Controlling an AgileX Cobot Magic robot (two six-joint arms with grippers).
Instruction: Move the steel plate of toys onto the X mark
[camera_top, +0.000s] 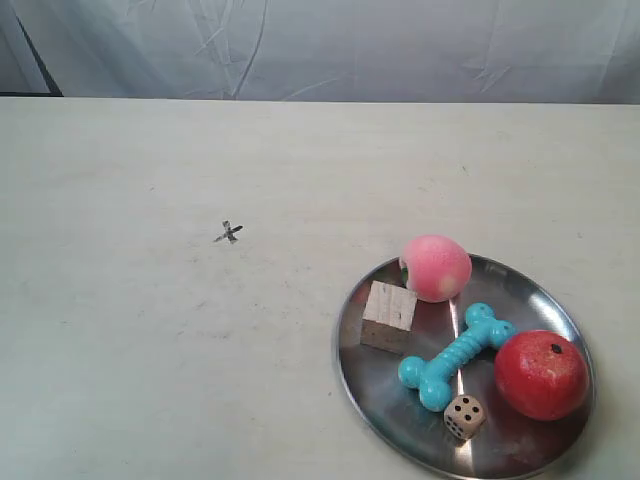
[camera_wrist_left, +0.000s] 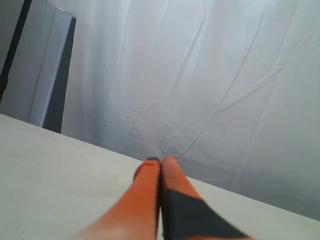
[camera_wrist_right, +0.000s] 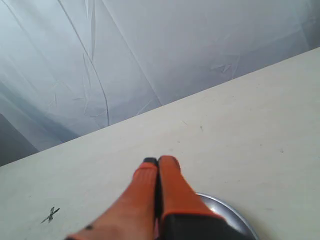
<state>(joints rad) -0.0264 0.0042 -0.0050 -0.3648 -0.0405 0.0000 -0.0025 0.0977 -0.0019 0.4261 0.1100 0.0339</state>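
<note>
The steel plate (camera_top: 380, 400) lies at the near right of the table in the exterior view. On it rest a pink peach ball (camera_top: 436, 267), a red apple (camera_top: 540, 374), a teal bone (camera_top: 456, 356), a pale wooden cube (camera_top: 388, 316) and a small beige die (camera_top: 463, 416). The X mark (camera_top: 229, 233) is drawn to the plate's far left, also seen as the X mark (camera_wrist_right: 50, 214). My right gripper (camera_wrist_right: 158, 161) is shut and empty short of the plate, on the near side. My left gripper (camera_wrist_left: 160, 160) is shut, holding nothing, over bare table. Neither arm shows in the exterior view.
The pale table (camera_top: 150, 350) runs back to a white draped curtain (camera_top: 350, 45). A dark gap (camera_wrist_left: 62, 75) shows beside the curtain in the left wrist view.
</note>
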